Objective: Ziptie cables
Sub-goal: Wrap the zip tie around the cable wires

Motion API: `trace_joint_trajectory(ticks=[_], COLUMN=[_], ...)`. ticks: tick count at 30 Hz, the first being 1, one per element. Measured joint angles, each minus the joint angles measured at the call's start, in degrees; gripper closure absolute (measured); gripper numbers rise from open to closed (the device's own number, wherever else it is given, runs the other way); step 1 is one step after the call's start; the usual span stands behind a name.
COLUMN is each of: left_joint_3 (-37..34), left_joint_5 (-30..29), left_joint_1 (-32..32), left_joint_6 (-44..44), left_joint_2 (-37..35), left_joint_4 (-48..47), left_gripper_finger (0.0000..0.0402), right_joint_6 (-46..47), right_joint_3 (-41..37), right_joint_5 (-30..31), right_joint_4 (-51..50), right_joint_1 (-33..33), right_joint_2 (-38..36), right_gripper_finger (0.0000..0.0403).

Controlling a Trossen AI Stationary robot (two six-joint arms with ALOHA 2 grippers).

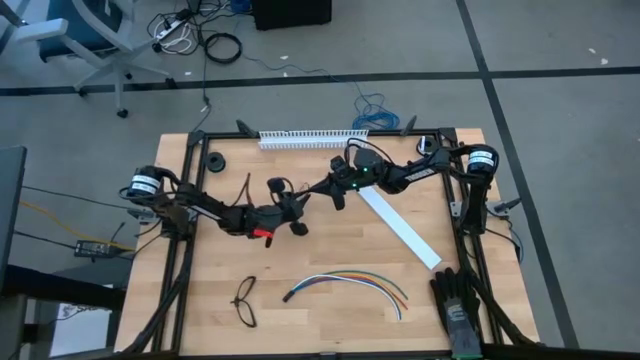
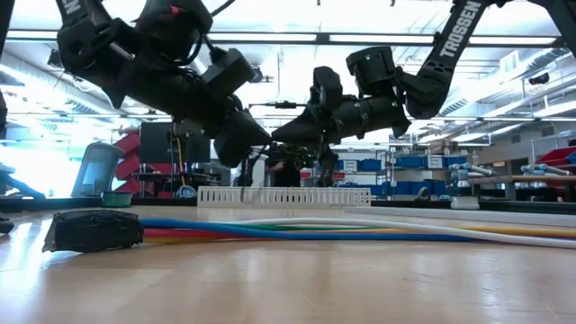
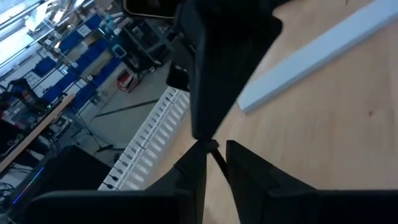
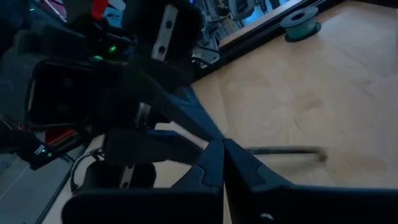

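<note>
We find the left claw (image 1: 308,200) and right claw (image 1: 322,189) meeting tip to tip above the counter (image 1: 330,320), the right closed on the ziptie (image 3: 212,149), the left still partly open. The cables (image 1: 350,283) lie apart, nearer the front edge.

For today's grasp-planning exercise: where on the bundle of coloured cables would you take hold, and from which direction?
Grip the cables near the dark joined end, coming straight down from above. There the wires are gathered together, while towards the other end they fan apart, and they lie flat on the table.
</note>
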Motion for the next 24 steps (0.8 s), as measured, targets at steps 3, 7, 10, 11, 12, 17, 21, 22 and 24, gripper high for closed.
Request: trace_joint_trajectory(ticks=[3,7,10,11,12,17,21,22,24], left_joint_3=[0.05,0.08,0.08,0.08,0.10,0.10,0.10,0.10,0.10], left_joint_5=[-0.02,-0.02,-0.21,-0.21,-0.19,-0.21,-0.21,-0.21,-0.21], left_joint_1=[-0.02,0.01,0.33,0.48,0.66,1.09,1.09,1.09,1.09], left_joint_6=[0.00,0.00,0.02,0.02,0.02,0.02,0.02,0.02,0.02], left_joint_2=[0.00,0.00,0.00,0.00,0.00,0.01,0.04,0.04,0.04], left_joint_4=[-0.07,0.08,0.10,0.14,0.14,0.20,0.30,0.28,0.30], left_gripper_finger=[0.0330,0.0330,0.0330,0.0330,0.0330,0.0330,0.0330,0.0330,0.0331], right_joint_6=[0.02,-0.01,-0.01,-0.01,-0.05,-0.05,-0.03,-0.04,-0.03], right_joint_3=[0.00,0.00,0.00,0.00,0.00,0.00,-0.02,-0.02,-0.02], right_joint_5=[0.22,-0.03,-0.33,-0.44,-0.43,-0.42,-0.53,-0.53,-0.53], right_joint_4=[0.28,0.28,0.28,0.30,0.33,1.83,2.65,2.63,2.62], right_joint_1=[0.00,0.09,0.25,0.32,0.41,1.02,1.14,1.14,1.11], right_joint_2=[0.00,0.00,0.00,0.00,0.00,0.00,0.00,0.00,0.00], right_gripper_finger=[0.0403,0.0403,0.0403,0.0403,0.0403,0.0403,0.0403,0.0403,0.0403])
